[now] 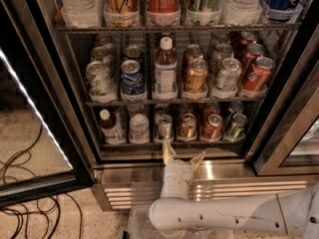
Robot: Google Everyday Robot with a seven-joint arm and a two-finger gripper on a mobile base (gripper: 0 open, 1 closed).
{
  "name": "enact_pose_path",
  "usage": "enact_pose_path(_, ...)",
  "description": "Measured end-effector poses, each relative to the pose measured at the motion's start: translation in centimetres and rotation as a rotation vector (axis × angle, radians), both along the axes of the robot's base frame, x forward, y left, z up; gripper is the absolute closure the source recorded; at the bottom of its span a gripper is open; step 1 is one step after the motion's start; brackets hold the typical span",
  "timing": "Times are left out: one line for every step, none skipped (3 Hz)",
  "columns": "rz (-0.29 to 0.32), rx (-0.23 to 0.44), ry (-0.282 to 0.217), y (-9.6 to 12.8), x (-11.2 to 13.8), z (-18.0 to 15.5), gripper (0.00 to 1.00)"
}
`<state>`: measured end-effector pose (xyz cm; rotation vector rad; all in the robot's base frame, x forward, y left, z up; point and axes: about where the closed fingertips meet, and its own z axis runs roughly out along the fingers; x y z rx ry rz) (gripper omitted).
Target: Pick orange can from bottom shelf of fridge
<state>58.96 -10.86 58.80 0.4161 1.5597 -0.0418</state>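
Note:
The fridge (69,103) stands open in front of me. On its bottom shelf (124,145) a row of small drinks stands. The orange can (211,127) is gold-orange with a silver top, between a silver can on its left and a red can on its right. My gripper (183,151) is open and empty, just below and in front of the shelf's front edge. It points up at the orange can, apart from it.
Two small bottles (107,126) stand at the shelf's left. The rack above holds taller cans and a bottle (165,71). The ribbed steel base panel (249,185) lies under the shelf. The open glass door (30,133) is at left, with cables (20,203) on the floor.

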Motion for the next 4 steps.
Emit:
enact_pose_path(0.008, -0.072, -0.024, -0.1, 0.9, 1.1, 0.19)
enact_pose_path(0.006, -0.118, -0.050, -0.4, 1.4, 2.4, 0.20)
enact_pose_path(0.001, -0.144, -0.060, -0.7, 1.7, 2.8, 0.31)
enact_pose_path(-0.003, -0.156, -0.064, -0.8, 1.8, 2.8, 0.32)
